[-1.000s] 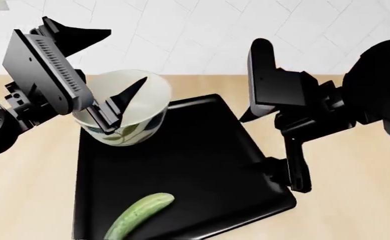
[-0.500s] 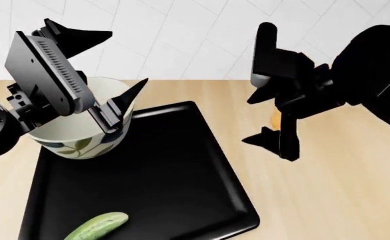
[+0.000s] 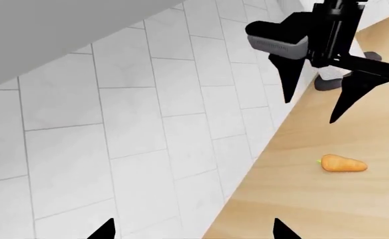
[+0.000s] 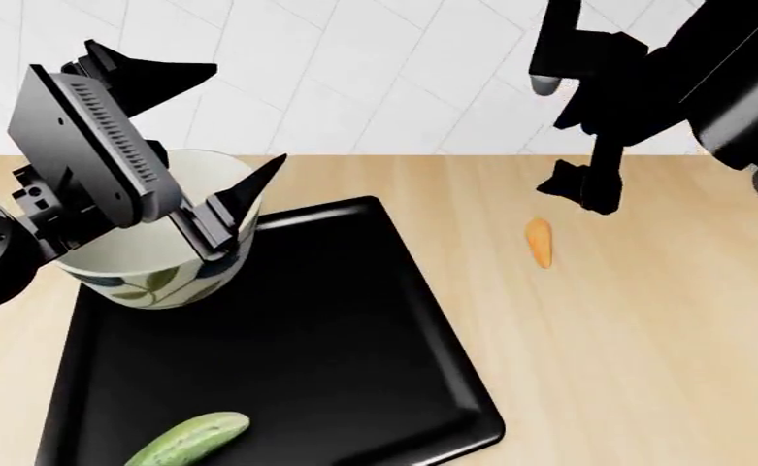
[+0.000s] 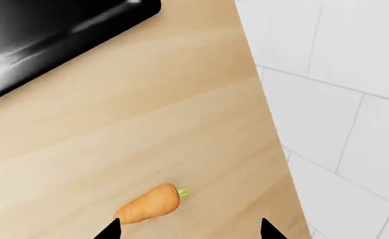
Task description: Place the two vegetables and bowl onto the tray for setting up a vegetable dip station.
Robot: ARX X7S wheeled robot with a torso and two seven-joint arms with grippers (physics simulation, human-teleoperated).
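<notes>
Wooden surface carries the carrot off-tray, so I hover my right pincer, released, above it to grab.

tray: large glossy black rectangle with rounded corners, lay flat across the lower left of the head view
bowl: cream-white, leaf-painted, stood upright at the tray's upper-left corner
cucumber: green, bumpy, lay on the tray at the bottom edge
carrot: small, orange, lay on the wooden counter right of the tray, apart from it
</notes>
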